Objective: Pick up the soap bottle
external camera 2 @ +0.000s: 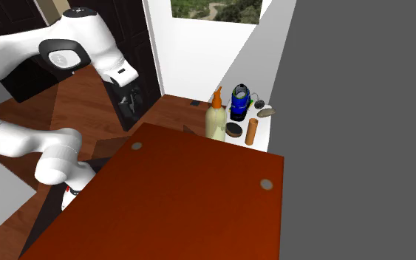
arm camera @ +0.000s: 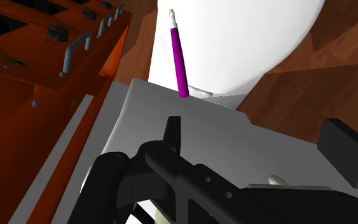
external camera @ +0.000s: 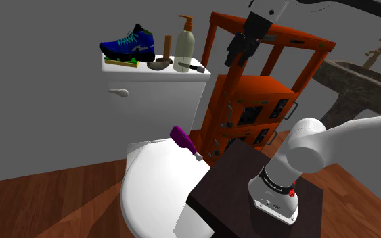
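White rounded arm point(external camera: 310, 145) with dark joint bands, a red spot point(external camera: 292, 192), black end effector point(external camera: 236, 59).

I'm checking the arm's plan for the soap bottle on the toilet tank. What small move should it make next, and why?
Probably shift the gripper toward the shoulder view's left, closer to the soap bottle. The gripper hangs by the orange shelf unit, well apart from the bottle, which stands upright on the toilet tank. Its fingers stand apart and hold nothing.
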